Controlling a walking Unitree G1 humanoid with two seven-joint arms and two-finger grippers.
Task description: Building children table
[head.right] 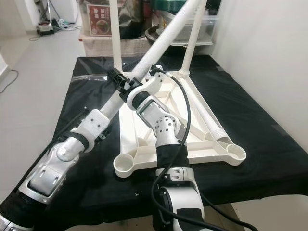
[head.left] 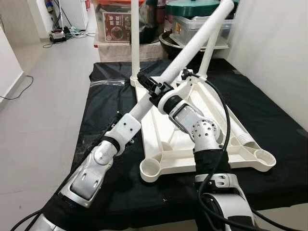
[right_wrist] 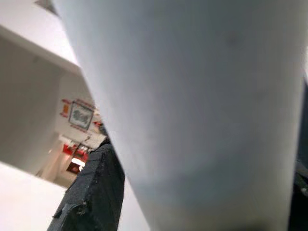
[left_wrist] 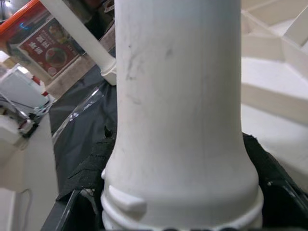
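Observation:
A white children's table top lies upside down on a black cloth. Two white legs stand upright in its far corners, one on the left and one on the right. A third leg lies loose along the top's right side. The two near corner sockets, left and right, are hollow. A fourth leg slants up to the right above the top. My left gripper is shut on its lower, ribbed end. My right gripper is shut on the same leg a little higher.
Behind the cloth stand plastic storage boxes, a dark pot and a green lid. A white wall runs close along the right. Grey floor with cables lies to the left.

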